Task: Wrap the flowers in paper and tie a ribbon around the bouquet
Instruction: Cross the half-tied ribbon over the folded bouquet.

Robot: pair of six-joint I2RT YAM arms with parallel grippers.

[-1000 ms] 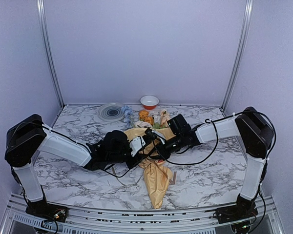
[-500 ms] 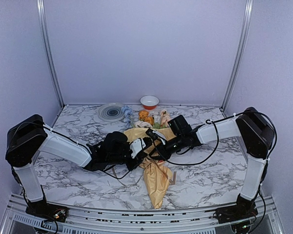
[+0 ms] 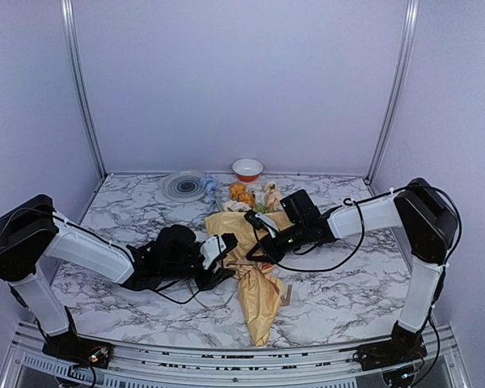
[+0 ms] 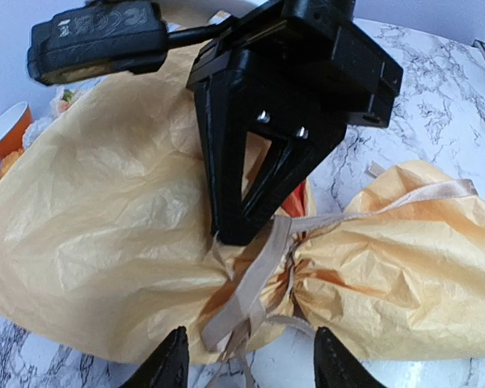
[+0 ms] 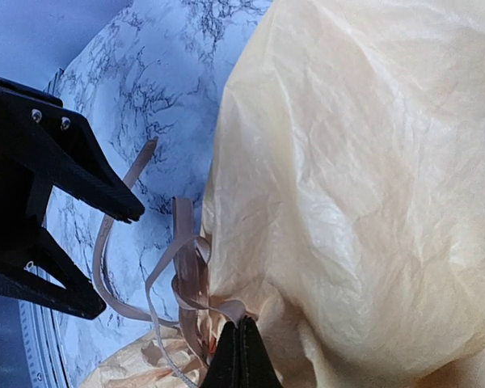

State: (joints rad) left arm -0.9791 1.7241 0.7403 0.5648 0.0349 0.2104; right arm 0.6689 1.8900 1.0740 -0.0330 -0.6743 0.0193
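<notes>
The ribbon (image 4: 255, 275) knot on the bouquet (image 4: 105, 218) lay just ahead of my left fingers (image 4: 171, 365), which stood apart and empty; my right fingers (image 5: 241, 356), closed tight, pressed there from opposite.

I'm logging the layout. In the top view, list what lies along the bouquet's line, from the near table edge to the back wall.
Near to far: paper tip → ribbon tied at the neck → flowers → red bowl.
</notes>
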